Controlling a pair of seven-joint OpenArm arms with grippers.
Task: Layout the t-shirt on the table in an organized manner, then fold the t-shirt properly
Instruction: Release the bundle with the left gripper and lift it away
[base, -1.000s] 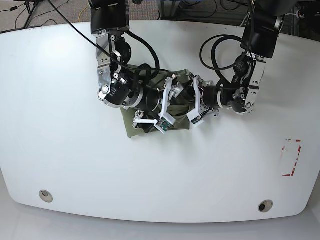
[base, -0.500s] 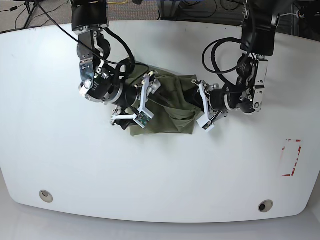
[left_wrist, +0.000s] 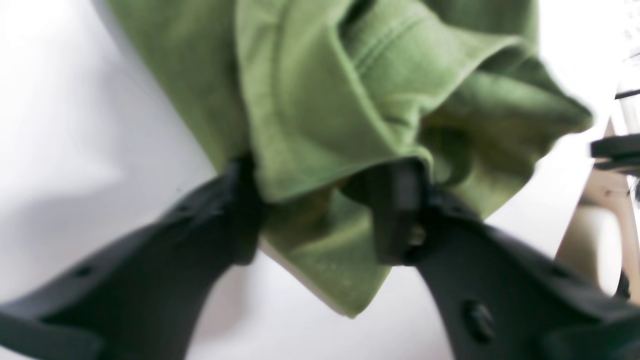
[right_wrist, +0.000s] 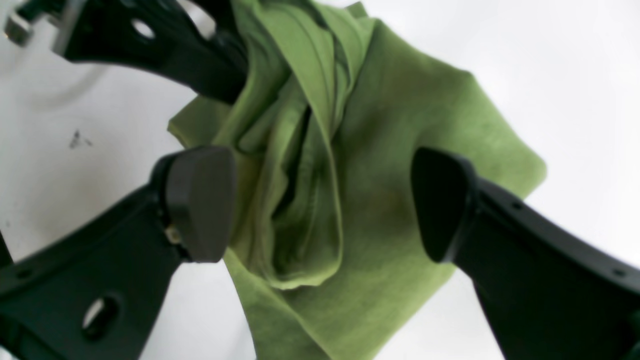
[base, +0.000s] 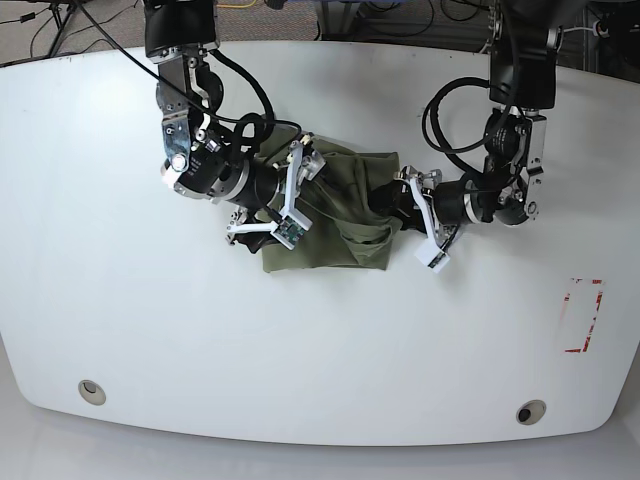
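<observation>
One t-shirt (base: 335, 215), olive green, lies bunched and wrinkled on the white desk (base: 120, 300), a little above the middle of the top. Two arms work at it, one pincer each. Two round grommets (base: 91, 390) sit near the front edge, and one red tape rectangle (base: 583, 315) lies well apart at the base view's right.

The left pincer (left_wrist: 320, 215) is at the garment's right-hand edge in the base view. Its jaws stand partly open around a fold of the t-shirt (left_wrist: 350, 100), cloth not pinched between the fingertips (left_wrist: 395, 210).

The right pincer (right_wrist: 320, 200) stands over the garment's left part in the base view, jaws wide apart, with the t-shirt (right_wrist: 390, 165) lying flat between and beyond them. Neither pad (right_wrist: 200, 200) grips the cloth.

Against the base view half a second ago, the left arm has moved slightly outward and the cloth spreads about as wide as before. The right arm has barely shifted.
</observation>
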